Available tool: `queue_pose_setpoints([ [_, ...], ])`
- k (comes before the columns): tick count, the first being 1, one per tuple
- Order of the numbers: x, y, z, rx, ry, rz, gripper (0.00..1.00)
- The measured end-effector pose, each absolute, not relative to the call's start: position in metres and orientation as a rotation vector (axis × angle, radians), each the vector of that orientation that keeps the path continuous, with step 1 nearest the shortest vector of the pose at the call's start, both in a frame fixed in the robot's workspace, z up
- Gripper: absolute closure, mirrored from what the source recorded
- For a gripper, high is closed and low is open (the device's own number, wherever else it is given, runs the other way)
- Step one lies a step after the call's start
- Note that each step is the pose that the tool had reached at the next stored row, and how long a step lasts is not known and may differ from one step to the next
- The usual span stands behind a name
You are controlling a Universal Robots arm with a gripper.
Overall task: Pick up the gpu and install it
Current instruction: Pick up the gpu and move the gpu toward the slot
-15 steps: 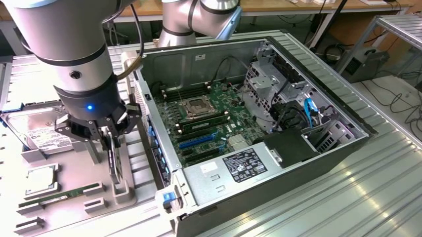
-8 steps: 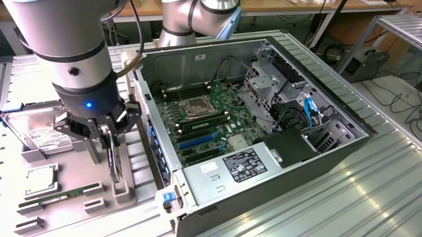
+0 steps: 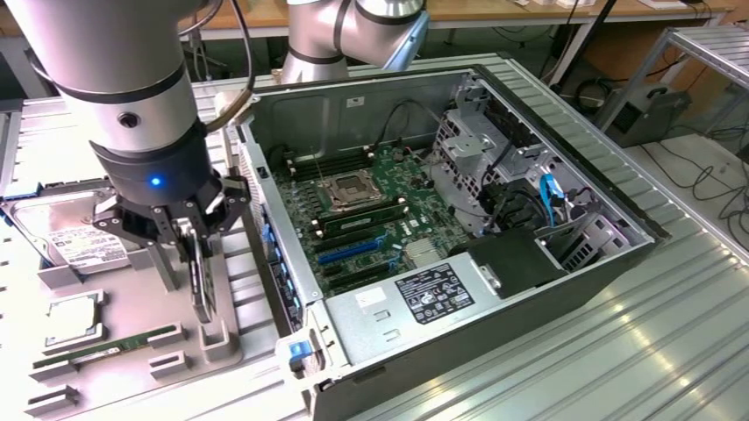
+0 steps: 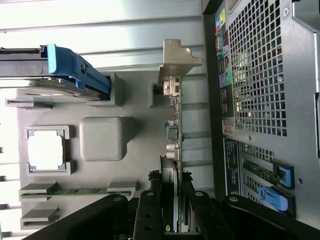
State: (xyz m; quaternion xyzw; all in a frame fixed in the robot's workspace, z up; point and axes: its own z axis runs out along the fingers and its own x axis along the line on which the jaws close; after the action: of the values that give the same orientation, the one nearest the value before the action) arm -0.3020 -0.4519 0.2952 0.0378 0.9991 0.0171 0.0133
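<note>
Fig. 1 | my gripper (image 3: 193, 253) clamped on the gpu (image 4: 172, 122) | card upright in mid-air | computer case (image 3: 468, 351) beside

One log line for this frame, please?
phase: pick | pincer: closed on gpu | gpu: upright in mid-air, beside open case | install: not done

A robotics lab: an opened computer tower (image 3: 527, 324) on a ribbed metal bench (image 3: 667, 360), cables (image 3: 708, 180) trailing across the floor.

Upright arm, gripper (image 3: 196, 276) straight down, fingers narrow
</note>
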Motion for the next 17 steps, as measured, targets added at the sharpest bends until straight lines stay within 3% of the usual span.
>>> queue_pose_setpoints([
  [17,-0.302,-0.452,0.306,0.118,3.112,0.053,0.74],
])
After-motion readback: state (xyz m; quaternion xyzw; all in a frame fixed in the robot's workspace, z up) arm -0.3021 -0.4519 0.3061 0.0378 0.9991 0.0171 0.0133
